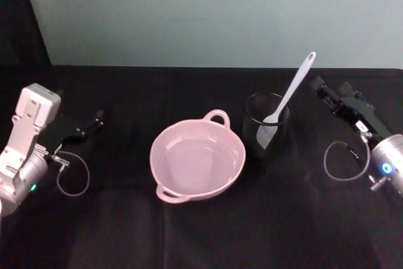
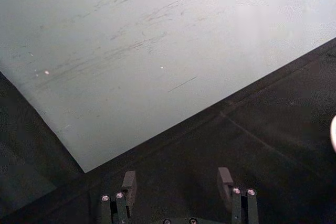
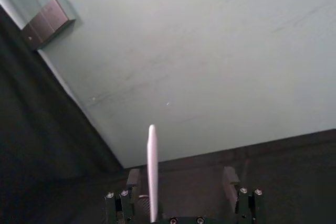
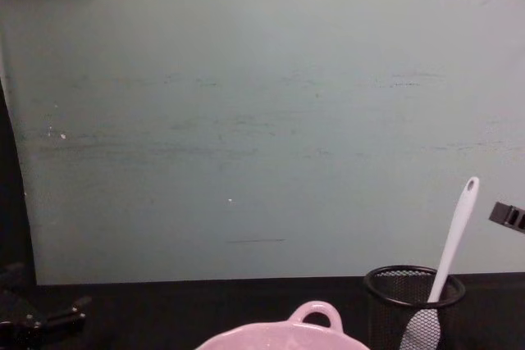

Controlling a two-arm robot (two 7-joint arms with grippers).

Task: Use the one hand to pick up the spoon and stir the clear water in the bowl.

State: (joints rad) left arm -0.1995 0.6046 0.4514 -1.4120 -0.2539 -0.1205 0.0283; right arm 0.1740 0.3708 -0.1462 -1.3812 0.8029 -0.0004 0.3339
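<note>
Bowl (image 1: 197, 159) water overhead; spoon's (image 4: 450, 247) tilt chest-side.

One long slim white plastic spoon (image 1: 291, 90) with a flat paddle blade. One black wire-mesh cup (image 1: 266, 124) holds it, blade down. One pale pink glossy ceramic bowl (image 1: 165, 171) with two small loop handles sits to the left of the spoon, just beside the cup. Two black two-finger grippers: the right gripper (image 1: 320, 87) just right of the spoon's handle end, the left gripper (image 1: 96, 118) well apart, beyond the bowl. One black cloth-covered table (image 1: 271, 218) lies under all.
</note>
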